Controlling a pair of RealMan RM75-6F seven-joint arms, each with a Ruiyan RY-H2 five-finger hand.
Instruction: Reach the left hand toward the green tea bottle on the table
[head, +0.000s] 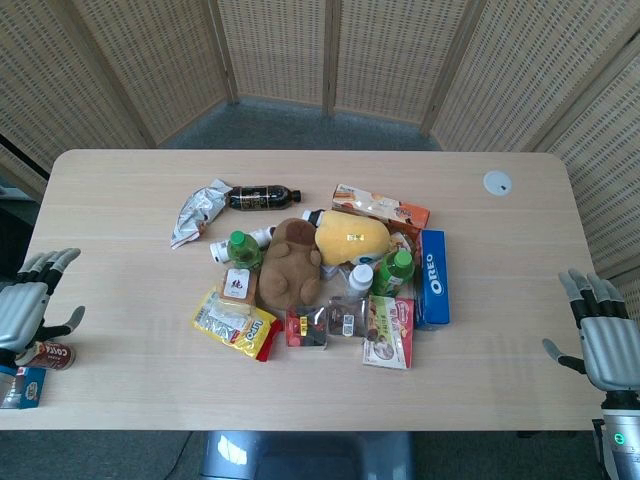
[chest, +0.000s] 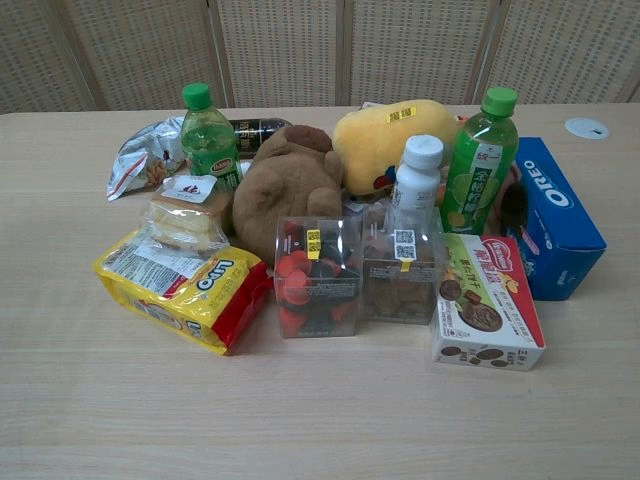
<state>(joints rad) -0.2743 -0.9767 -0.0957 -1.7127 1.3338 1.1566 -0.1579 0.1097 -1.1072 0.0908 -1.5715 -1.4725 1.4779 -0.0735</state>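
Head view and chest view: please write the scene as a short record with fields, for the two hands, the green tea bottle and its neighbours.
left hand: open, at the table's left edge, holds nothing
right hand: open, at the right edge, holds nothing
green tea bottle: upright, left side of the pile, untouched
behind bottle: silver snack bag
beside bottle: brown plush toy
in front of bottle: wrapped bread
second green bottle: upright, next to the Oreo box

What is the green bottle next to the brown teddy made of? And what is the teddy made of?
The green tea bottle looks like clear, shiny plastic: light glints on it, it has a green screw cap and a wrapped label. The brown teddy looks like soft plush fabric: its surface is fuzzy and matte with rounded, stuffed shapes. What fills it cannot be seen.
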